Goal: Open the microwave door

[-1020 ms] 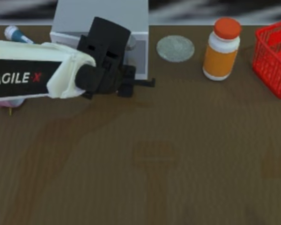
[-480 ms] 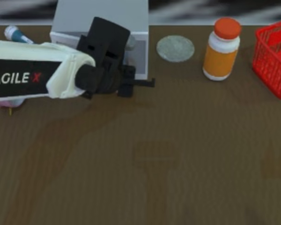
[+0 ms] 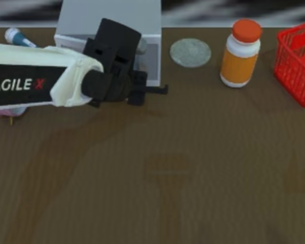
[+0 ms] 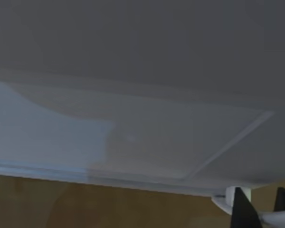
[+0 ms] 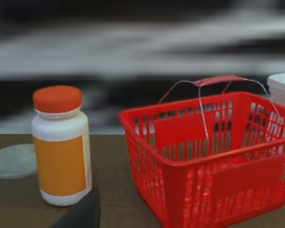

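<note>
The microwave (image 3: 110, 20) stands at the table's back left, its white-framed front facing me. The microwave door (image 4: 133, 137) with its grey window fills the left wrist view and lies flat against the body. My left gripper (image 3: 153, 90) is low in front of the microwave's front right corner. In the left wrist view its two dark fingertips (image 4: 241, 211) stand close together around a pale piece beside the white handle post (image 4: 231, 194). The right arm is out of the top view. Only one dark fingertip (image 5: 85, 214) of its gripper shows, with nothing against it.
A round grey disc (image 3: 190, 52) lies right of the microwave. An orange bottle with a red cap (image 3: 240, 52) stands next to it, and a red basket (image 3: 297, 63) at the far right. A teal-tipped object (image 3: 16, 36) lies at the back left.
</note>
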`<action>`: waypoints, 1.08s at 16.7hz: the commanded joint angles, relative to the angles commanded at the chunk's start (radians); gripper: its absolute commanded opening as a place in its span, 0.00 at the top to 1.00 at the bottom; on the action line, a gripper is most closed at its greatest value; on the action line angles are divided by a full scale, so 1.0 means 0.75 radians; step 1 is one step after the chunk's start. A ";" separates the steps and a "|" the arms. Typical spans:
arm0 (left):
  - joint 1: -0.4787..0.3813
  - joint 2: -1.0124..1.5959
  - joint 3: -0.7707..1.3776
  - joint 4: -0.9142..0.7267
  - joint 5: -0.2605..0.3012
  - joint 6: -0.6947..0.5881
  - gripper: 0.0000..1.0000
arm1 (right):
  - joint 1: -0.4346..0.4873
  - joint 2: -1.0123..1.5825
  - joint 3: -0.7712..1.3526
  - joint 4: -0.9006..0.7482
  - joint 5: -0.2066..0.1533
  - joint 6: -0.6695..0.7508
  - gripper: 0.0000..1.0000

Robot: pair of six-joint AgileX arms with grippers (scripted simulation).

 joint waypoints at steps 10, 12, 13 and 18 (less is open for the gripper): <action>0.022 -0.049 -0.070 0.033 0.065 0.079 1.00 | 0.000 0.000 0.000 0.000 0.000 0.000 0.00; 0.022 -0.049 -0.070 0.033 0.065 0.079 1.00 | 0.000 0.000 0.000 0.000 0.000 0.000 0.00; 0.022 -0.049 -0.070 0.033 0.065 0.079 1.00 | 0.000 0.000 0.000 0.000 0.000 0.000 0.00; 0.022 -0.049 -0.070 0.033 0.065 0.079 1.00 | 0.000 0.000 0.000 0.000 0.000 0.000 0.00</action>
